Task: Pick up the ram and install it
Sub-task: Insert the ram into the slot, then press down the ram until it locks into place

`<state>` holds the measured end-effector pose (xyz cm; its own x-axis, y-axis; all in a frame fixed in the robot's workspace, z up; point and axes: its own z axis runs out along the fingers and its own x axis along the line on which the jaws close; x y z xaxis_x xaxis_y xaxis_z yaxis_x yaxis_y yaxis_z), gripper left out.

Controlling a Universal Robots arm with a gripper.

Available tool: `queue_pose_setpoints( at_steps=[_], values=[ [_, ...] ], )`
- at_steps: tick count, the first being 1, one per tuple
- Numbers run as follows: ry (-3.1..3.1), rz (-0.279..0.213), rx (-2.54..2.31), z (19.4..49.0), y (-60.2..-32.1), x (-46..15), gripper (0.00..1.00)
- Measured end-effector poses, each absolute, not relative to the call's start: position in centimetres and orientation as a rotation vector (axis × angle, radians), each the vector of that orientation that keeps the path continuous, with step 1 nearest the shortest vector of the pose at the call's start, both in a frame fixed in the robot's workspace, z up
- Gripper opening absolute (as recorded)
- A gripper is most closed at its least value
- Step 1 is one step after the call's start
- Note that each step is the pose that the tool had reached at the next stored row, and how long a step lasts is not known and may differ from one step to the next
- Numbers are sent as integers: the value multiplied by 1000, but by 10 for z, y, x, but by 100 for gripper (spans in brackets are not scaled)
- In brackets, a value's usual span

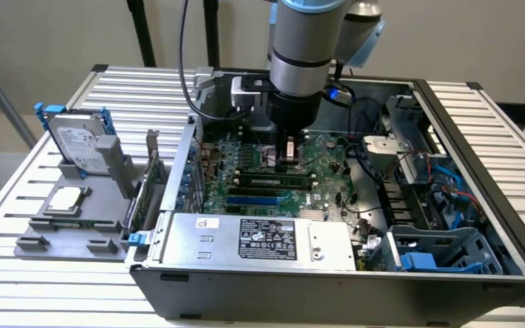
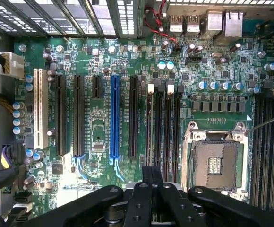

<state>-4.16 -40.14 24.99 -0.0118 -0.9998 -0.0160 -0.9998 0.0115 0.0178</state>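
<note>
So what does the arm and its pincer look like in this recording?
The arm is a thick silver-grey cylinder with a light blue cap at its joint and a black wrist section below it. A black cable hangs alongside. The pincer is matte black, built of bolted linkage bars.

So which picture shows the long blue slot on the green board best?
The wrist view. There the long blue plastic slot runs whole and unblocked across the green motherboard, among black slots. In the exterior view the long blue plastic slot is a short sliver seen at a slant, deep inside the dark computer case.
</note>
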Motion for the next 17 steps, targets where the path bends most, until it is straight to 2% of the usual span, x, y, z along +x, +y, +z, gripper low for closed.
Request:
queue_pose_setpoints(
  at_steps=[17],
  values=[
    [-2232,-40,2206,250,-401,-42,11]
  ],
)
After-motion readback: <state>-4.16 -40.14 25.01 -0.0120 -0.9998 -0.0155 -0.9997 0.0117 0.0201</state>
